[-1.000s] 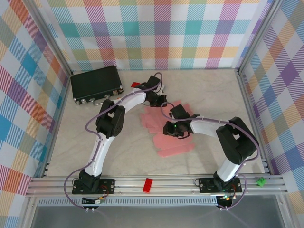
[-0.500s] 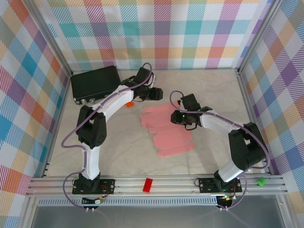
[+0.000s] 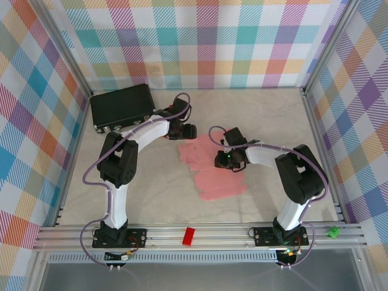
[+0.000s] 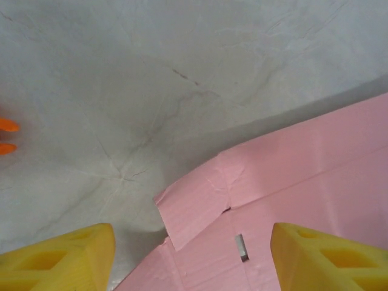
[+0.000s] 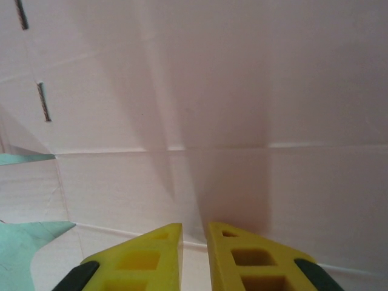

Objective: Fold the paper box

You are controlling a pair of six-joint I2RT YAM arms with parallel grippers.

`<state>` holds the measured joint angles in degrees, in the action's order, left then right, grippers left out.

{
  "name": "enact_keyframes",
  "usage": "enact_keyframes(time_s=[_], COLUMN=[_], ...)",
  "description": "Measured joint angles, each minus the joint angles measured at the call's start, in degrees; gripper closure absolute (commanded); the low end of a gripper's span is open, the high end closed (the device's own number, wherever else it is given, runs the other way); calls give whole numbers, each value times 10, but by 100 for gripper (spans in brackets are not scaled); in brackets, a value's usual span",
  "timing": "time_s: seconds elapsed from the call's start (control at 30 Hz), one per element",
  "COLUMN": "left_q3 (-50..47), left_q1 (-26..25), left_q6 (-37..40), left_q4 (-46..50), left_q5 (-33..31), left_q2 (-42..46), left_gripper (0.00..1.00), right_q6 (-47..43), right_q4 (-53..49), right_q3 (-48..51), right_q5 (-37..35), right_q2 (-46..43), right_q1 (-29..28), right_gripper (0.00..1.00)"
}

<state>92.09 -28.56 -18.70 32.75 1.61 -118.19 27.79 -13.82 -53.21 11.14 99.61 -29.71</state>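
Note:
The paper box (image 3: pixel 213 165) lies on the table as a flat pale-pink die-cut sheet with tabbed flaps. My left gripper (image 3: pixel 185 131) hovers at the sheet's far left corner. In the left wrist view its yellow fingers (image 4: pixel 60 254) are spread wide, so the left gripper (image 4: pixel 193 233) is open over a creased corner tab of the paper box (image 4: pixel 200 203) and holds nothing. My right gripper (image 3: pixel 225 159) is down over the middle of the sheet. In the right wrist view the right gripper (image 5: pixel 194 236) is shut, its tips close over the paper box (image 5: pixel 212 121).
A larger black case (image 3: pixel 123 106) sits at the back left. A red block (image 3: pixel 189 236) and a green block (image 3: pixel 332 231) rest on the front rail. An orange piece (image 4: pixel 7 134) lies on the table left of the left gripper. Checked walls surround the table.
The left gripper has risen and moved toward the sheet's far left corner. The right gripper has barely moved and is still over the sheet's middle. The sheet stays flat.

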Motion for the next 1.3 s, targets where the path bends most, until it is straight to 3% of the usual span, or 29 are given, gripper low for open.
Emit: enact_keyframes(time_s=[0.27, 0.77, 1.1, 1.3], left_q3=[3, 24, 61, 64], left_q1=[1, 3, 3, 3], left_q6=[-11, -1, 21, 36], left_q4=[-1, -34, -32, -29], left_q5=[14, 76, 115, 114], left_q2=[-39, -43, -75, -76], left_gripper=[39, 62, 62, 56], right_q6=[18, 33, 33, 33], right_q4=[23, 35, 43, 44], right_q3=[8, 8, 8, 8], right_q5=[1, 1, 8, 10], right_q2=[1, 5, 9, 9], right_q1=[-4, -11, -11, -11], right_gripper=[82, 82, 82, 82])
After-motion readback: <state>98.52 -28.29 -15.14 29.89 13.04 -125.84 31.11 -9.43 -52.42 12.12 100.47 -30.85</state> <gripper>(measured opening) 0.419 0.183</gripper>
